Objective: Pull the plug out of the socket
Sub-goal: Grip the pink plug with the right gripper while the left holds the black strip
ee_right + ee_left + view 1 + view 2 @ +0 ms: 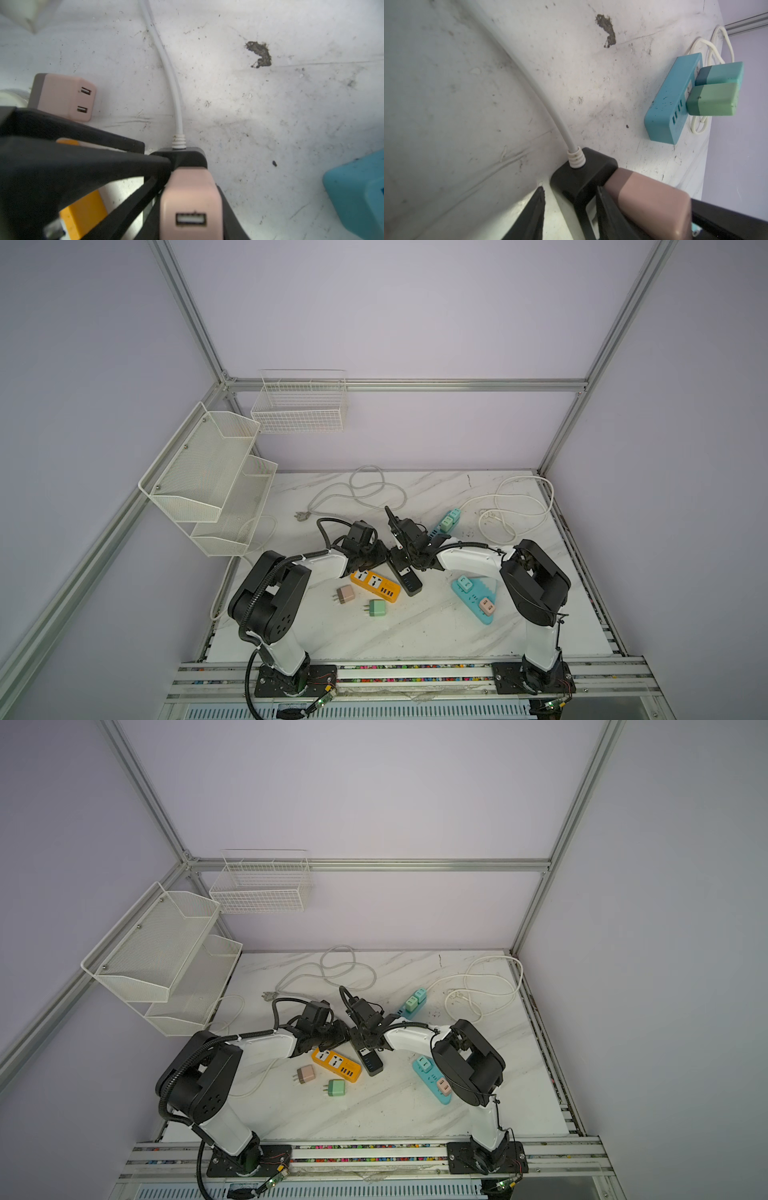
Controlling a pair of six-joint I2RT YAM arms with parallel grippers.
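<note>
White mesh shelves (208, 481) hang on the left wall, with a wire basket (299, 414) on the back wall just beyond them. On the marble tabletop (415, 626), a loose pink charger (345, 594) and a loose green charger (377, 608) lie with prongs bare beside an orange power strip (376, 585). The left gripper (571, 191) sits low over the cord end of the black power strip (581, 176). Its fingers (533, 212) straddle the strip with a sliver of table showing at one side, and whether it grips the strip cannot be told. The pink plug (189, 197) stands seated in the black power strip near its white cord (176, 104), at the middle of the table in both top views. The right gripper (187, 187) is clamped on that plug, one finger on each side. Further right, a teal power strip (473, 597) lies under the right arm and carries a teal adapter (464, 584) and a pink adapter (486, 605). A second teal strip (662, 112) toward the back holds two greenish adapters (714, 99), and a coiled white cable (515, 510) lies at the far right.
</note>
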